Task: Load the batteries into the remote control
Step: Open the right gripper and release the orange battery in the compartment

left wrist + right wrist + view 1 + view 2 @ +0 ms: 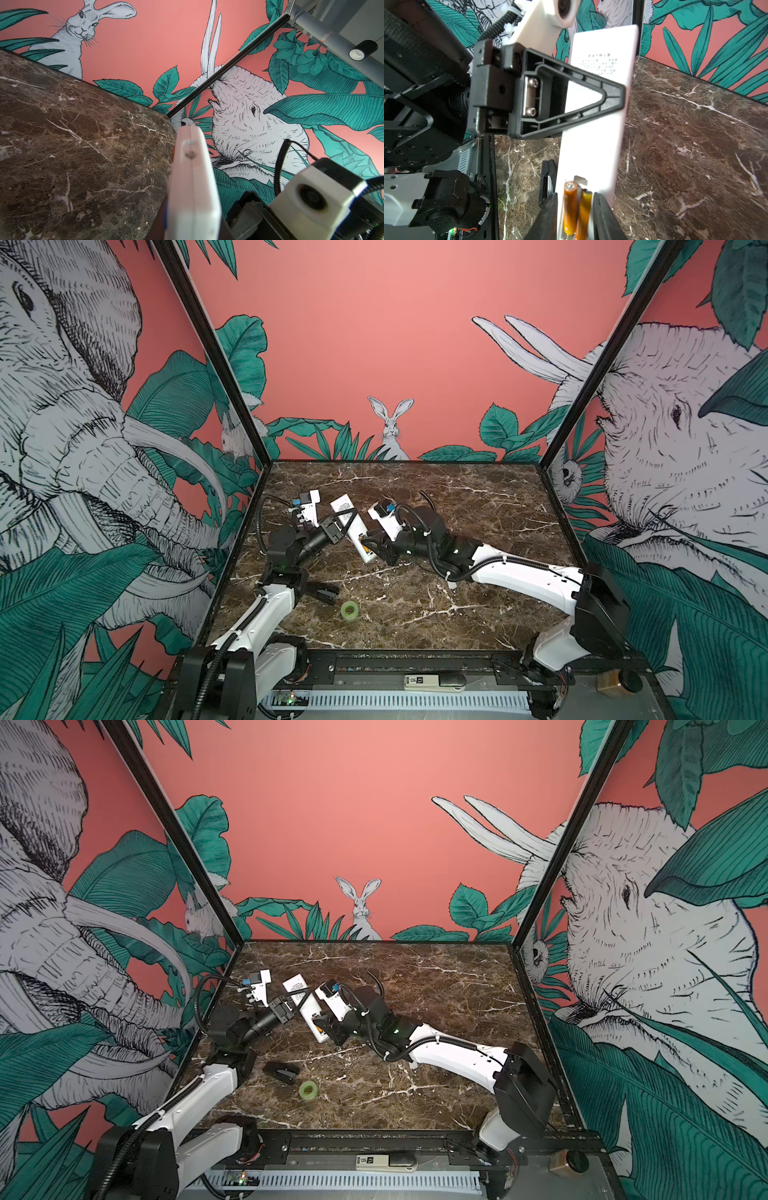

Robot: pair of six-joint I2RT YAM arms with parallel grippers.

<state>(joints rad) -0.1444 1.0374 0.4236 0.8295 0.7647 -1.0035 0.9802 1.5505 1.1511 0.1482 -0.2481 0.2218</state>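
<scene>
In both top views the remote control (356,531) (309,1011) is plain back up, slanted over the middle of the marble tabletop (457,614) (415,1094). The left end effector (349,516) (303,996) is clamped across the remote's middle. The right end effector (376,549) (332,1029) is at the remote's near end, where a bit of orange from the batteries (366,549) (320,1029) peeks out. Closer to the front, a dark stapler and a green tape roll (349,609) (308,1089) lie near each other, well apart from the remote.

The left wrist view is mostly the remote (193,187) edge-on and super close, with the tabletop (62,145) beside it. You can't really see the fingers here.

The right wrist view is the good one. The two batteries (577,207) lie side by side in the bay at the end of the remote (598,135). The right end effector (575,196) has its fingers apart, one on each side of the pair, with a sliver of white showing between one finger and the nearest battery. Further along, the left end effector (616,97) has its black triangular finger pressed flat over the remote's back.
</scene>
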